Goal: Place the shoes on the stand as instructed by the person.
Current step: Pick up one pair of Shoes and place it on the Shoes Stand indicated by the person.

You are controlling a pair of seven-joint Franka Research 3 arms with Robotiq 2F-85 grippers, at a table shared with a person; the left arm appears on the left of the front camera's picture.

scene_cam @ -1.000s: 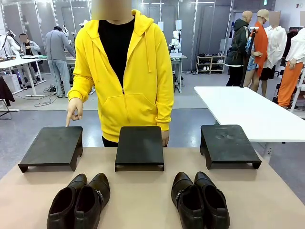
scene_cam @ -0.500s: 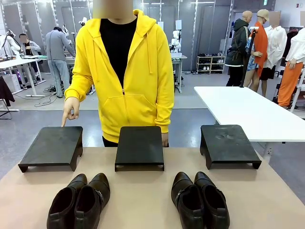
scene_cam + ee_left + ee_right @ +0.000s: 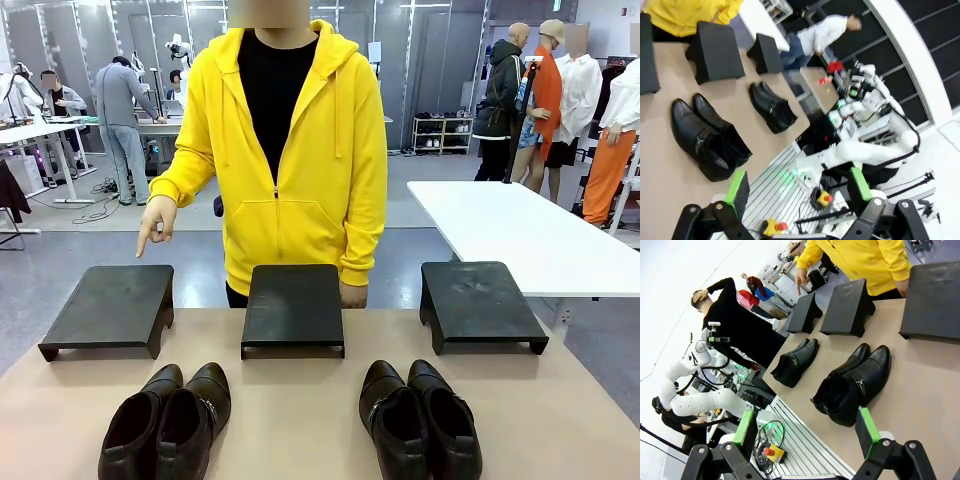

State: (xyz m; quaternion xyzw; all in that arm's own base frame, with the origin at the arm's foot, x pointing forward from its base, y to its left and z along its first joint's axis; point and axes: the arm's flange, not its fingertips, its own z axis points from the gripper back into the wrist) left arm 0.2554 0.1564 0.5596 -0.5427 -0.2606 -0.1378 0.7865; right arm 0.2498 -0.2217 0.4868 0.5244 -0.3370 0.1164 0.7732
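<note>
Two pairs of shiny black shoes stand on the tan table, the left pair (image 3: pixel 165 425) and the right pair (image 3: pixel 420 420), toes toward the person (image 3: pixel 300 150) in the yellow hoodie. Beyond them stand three black stands: left (image 3: pixel 110 305), middle (image 3: pixel 293 305) and right (image 3: pixel 478 300). The person's hand (image 3: pixel 155 222) points a finger down above the left stand's far edge. My left gripper (image 3: pixel 799 185) hangs open off the table's near edge, with a pair of shoes (image 3: pixel 707 137) ahead. My right gripper (image 3: pixel 806 429) is open too, short of the nearer pair (image 3: pixel 855 385).
A white table (image 3: pixel 520 230) stands to the right behind the right stand. The other arm (image 3: pixel 860 150) and an emergency-stop box (image 3: pixel 774 452) lie off the table's near edge. Other people stand far off.
The person has shifted to the right and straightened up. The pointing hand has lifted a little off the left stand's far corner and still points down. The shoes and stands have not moved.
</note>
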